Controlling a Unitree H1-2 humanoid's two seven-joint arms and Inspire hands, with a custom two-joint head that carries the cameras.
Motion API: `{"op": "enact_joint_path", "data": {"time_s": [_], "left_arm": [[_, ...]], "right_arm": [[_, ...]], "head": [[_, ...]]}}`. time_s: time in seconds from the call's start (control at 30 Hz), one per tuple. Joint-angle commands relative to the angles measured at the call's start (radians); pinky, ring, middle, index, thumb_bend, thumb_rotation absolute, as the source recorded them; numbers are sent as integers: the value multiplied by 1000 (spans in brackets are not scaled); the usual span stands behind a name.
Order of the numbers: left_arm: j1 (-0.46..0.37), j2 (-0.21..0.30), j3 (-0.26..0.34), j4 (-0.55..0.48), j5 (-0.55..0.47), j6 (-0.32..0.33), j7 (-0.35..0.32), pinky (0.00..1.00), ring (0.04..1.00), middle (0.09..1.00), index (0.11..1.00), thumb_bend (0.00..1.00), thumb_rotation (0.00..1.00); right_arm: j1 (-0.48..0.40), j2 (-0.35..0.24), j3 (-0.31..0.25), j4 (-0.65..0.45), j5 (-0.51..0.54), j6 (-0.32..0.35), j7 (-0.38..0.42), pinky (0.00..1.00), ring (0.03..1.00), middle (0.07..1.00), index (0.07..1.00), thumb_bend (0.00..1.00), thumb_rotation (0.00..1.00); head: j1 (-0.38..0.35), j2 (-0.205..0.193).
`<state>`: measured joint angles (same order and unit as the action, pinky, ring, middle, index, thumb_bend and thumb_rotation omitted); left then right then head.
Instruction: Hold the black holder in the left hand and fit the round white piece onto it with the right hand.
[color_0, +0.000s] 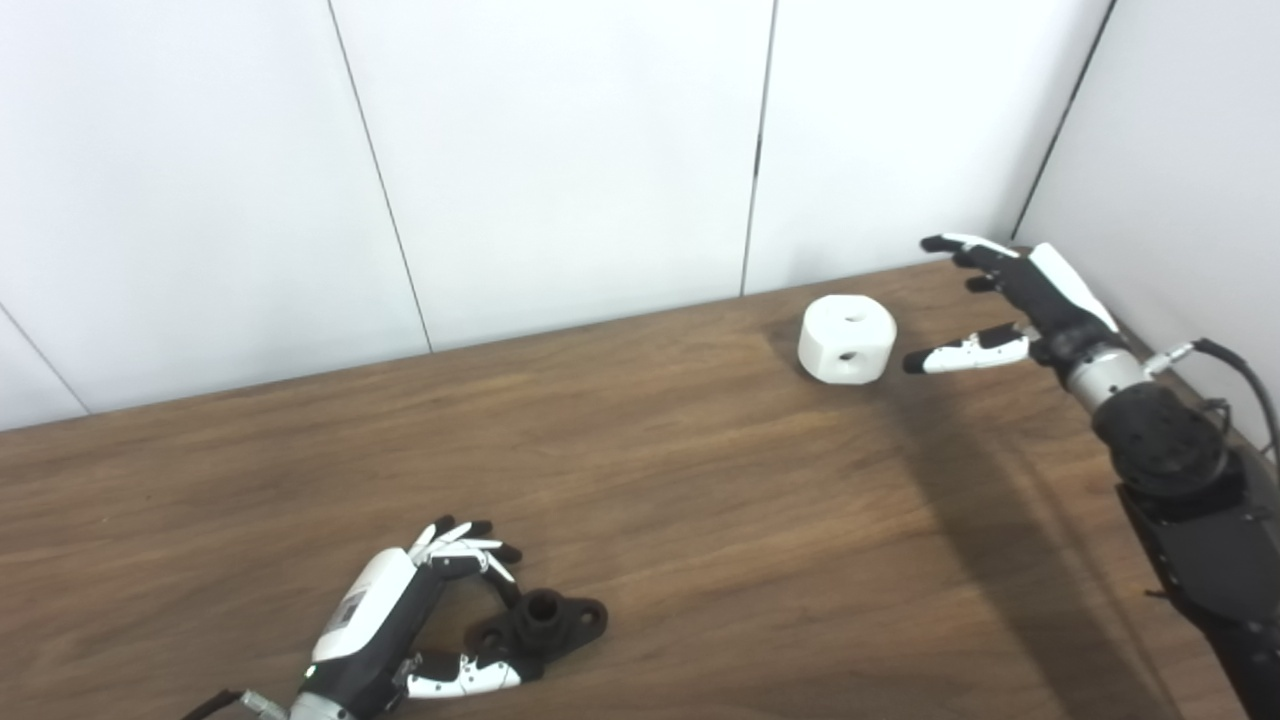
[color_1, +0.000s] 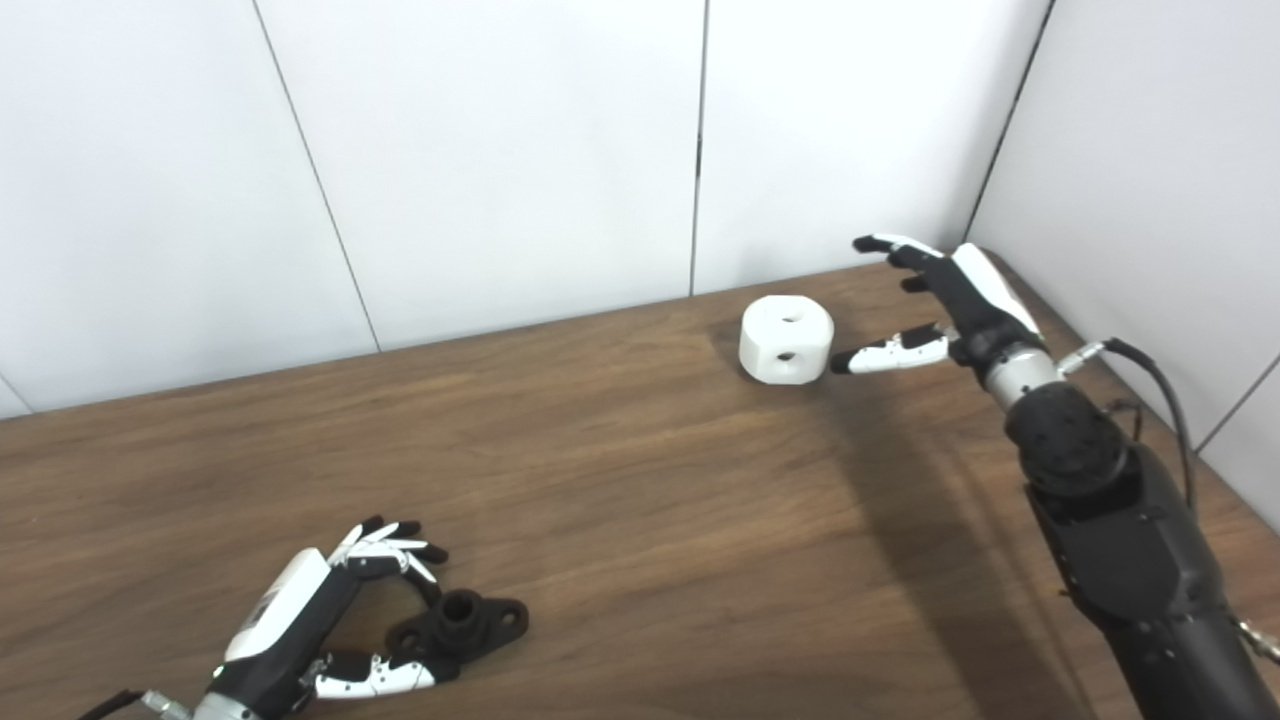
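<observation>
Two grasps pending: black holder (color_0: 541, 623) on the table (color_0: 700, 500) between the left hand's (color_0: 400, 620) curled, not yet closed fingers. Round white piece (color_0: 846, 338) just beyond the right hand's (color_0: 1010, 300) wide-spread fingertips. Best to close squarely before lifting.

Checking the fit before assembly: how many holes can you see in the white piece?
2. One hole is in the top face of the white piece, one in the side face toward the camera. The far sides are hidden, so there may be more.

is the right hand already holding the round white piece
No, the right hand is open beside the round white piece, which sits on the table with a gap between them.
</observation>
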<state>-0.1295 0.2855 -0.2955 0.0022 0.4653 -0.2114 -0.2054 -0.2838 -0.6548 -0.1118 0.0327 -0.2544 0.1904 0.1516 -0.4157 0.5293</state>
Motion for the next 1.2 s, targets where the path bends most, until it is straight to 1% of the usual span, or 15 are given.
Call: {"op": "enact_joint_path", "data": {"time_s": [0.0, 0.17, 0.3, 0.43, 0.47, 0.6, 0.67, 0.77, 0.8, 0.87, 0.9, 0.97, 1.0, 1.13, 1.17], "left_arm": [[-10, -4, -13, 3, -11, -19, -11, 1000, 910, 764, 485, 524, 60], [-4, -7, -19, -6, -7, -15, -9, 1000, 911, 765, 485, 524, 60], [1, -10, -20, -13, -6, -8, -8, 1000, 912, 766, 485, 524, 61], [8, -8, -20, -15, -11, -11, -10, 1000, 913, 766, 485, 524, 60], [10, -7, -20, -15, -12, -14, -9, 1000, 913, 766, 485, 524, 59], [17, -3, -20, -15, -11, -22, -5, 1000, 912, 764, 485, 524, 59], [21, -2, -20, -17, -10, -24, -3, 1000, 911, 763, 485, 524, 59], [26, -1, -20, -18, -9, -23, -1, 1000, 910, 761, 485, 524, 58], [27, -1, -20, -16, -10, -25, -1, 1000, 909, 761, 485, 524, 58], [28, -1, -20, -12, -11, -28, 2, 1000, 909, 759, 485, 524, 58], [28, 0, -20, -10, -11, -30, 3, 1000, 909, 759, 485, 524, 58], [28, 2, -21, -10, -9, -31, 2, 1000, 910, 761, 485, 524, 57], [29, 2, -21, -8, -8, -33, 3, 1000, 910, 761, 485, 524, 57], [31, 2, -21, 3, -7, -47, 10, 1000, 909, 760, 485, 524, 58], [32, 2, -20, 2, -5, -46, 10, 1000, 909, 760, 485, 524, 58]], "right_arm": [[-58, -48, 3, -6, -23, -7, 5, 860, 919, 925, 819, 879, 208], [-90, -43, 23, 47, -31, -58, 4, 836, 903, 918, 782, 880, 196], [-110, -44, 40, 78, -46, -63, 12, 841, 901, 918, 773, 873, 206], [-128, -48, 54, 103, -45, -69, 30, 852, 911, 924, 770, 864, 186], [-133, -48, 57, 110, -47, -69, 33, 859, 916, 927, 772, 862, 191], [-145, -46, 65, 128, -56, -75, 36, 847, 912, 927, 772, 861, 181], [-151, -46, 70, 141, -58, -82, 37, 845, 915, 929, 774, 862, 194], [-159, -47, 80, 146, -69, -69, 41, 842, 916, 933, 779, 860, 201], [-161, -48, 84, 147, -72, -65, 44, 842, 917, 934, 783, 857, 198], [-164, -50, 91, 151, -78, -65, 48, 844, 919, 941, 801, 849, 201], [-167, -51, 94, 156, -82, -68, 49, 844, 919, 943, 807, 848, 207], [-173, -50, 97, 163, -86, -69, 50, 852, 924, 952, 833, 846, 222], [-176, -50, 99, 165, -88, -67, 50, 854, 925, 953, 835, 845, 222], [-190, -50, 106, 176, -101, -59, 52, 870, 938, 961, 854, 843, 236], [-193, -50, 107, 181, -103, -62, 50, 856, 933, 960, 855, 844, 244]], "head": [[-2, -3], [1, -8], [7, -12], [8, -14], [7, -23], [0, -35], [-2, -39], [-2, -39], [1, -47], [1, -47], [-1, -57], [-1, -57], [-6, -64], [-6, -64], [-6, -64]]}}
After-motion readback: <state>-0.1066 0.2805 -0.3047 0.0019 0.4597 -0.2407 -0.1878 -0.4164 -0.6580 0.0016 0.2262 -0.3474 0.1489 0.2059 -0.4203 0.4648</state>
